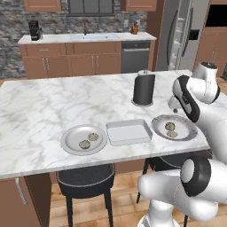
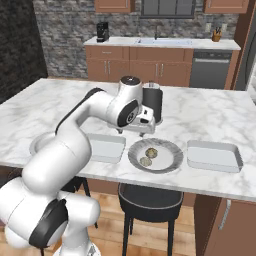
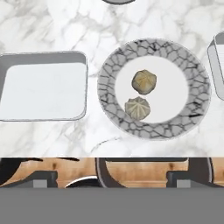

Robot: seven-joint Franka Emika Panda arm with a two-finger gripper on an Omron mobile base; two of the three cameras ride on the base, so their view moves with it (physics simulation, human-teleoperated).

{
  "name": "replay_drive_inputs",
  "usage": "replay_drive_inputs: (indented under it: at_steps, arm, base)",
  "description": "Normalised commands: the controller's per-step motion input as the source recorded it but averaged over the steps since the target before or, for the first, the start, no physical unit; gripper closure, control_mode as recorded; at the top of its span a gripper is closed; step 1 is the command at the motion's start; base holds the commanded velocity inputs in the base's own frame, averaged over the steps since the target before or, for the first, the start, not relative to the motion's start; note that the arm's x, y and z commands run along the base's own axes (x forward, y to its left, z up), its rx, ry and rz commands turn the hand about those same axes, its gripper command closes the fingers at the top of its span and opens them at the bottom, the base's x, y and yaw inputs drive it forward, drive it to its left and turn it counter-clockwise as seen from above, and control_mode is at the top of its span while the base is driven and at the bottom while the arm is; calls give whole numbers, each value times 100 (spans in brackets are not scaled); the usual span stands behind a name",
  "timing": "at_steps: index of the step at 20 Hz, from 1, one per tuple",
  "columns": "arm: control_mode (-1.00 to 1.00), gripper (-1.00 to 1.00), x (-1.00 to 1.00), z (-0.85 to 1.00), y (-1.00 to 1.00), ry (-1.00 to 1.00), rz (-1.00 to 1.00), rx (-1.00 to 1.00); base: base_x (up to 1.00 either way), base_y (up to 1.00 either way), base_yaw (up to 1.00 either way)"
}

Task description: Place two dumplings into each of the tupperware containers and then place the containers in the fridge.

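The gripper (image 2: 142, 131) is held above the marble island (image 1: 53, 102), over the far rim of a round crackle-patterned plate (image 3: 197, 94), and its jaws are spread wide with nothing between them. Two dumplings (image 3: 144, 82) are seen directly below it on that plate, lying touching one another near the plate's middle, pleated tops upward; being round, they show no clear long axis. In the hand view one dumpling (image 3: 137, 108) lies nearer the island's near edge than the other.

A tupperware container (image 3: 43, 85) is set just beside this plate on the left, apart from it, its long axis running along the island's near edge; nothing is seen inside it. A second tupperware container (image 2: 214, 156) is set to the right of the plate, likewise lengthwise along the edge and bare inside.

Further left, a second round plate (image 1: 66, 142) is placed just beside the left container, and two more dumplings (image 1: 88, 140) are carried on it, close together but slightly apart. A dark cylindrical holder (image 1: 144, 89) stands upright on the island beyond the containers. The fridge (image 1: 184, 33) is seen at the far right, well apart from the island, its doors partly open.
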Motion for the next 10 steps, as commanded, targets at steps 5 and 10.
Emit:
replay_drive_inputs:
  at_steps: [5,10]
  arm:
    - [-100,-100,34,-65,-32,0,0,-7]
    - [-100,-100,26,-76,-17,0,-1,-6]
  base:
    - [0,0,0]
    - [0,0,0]
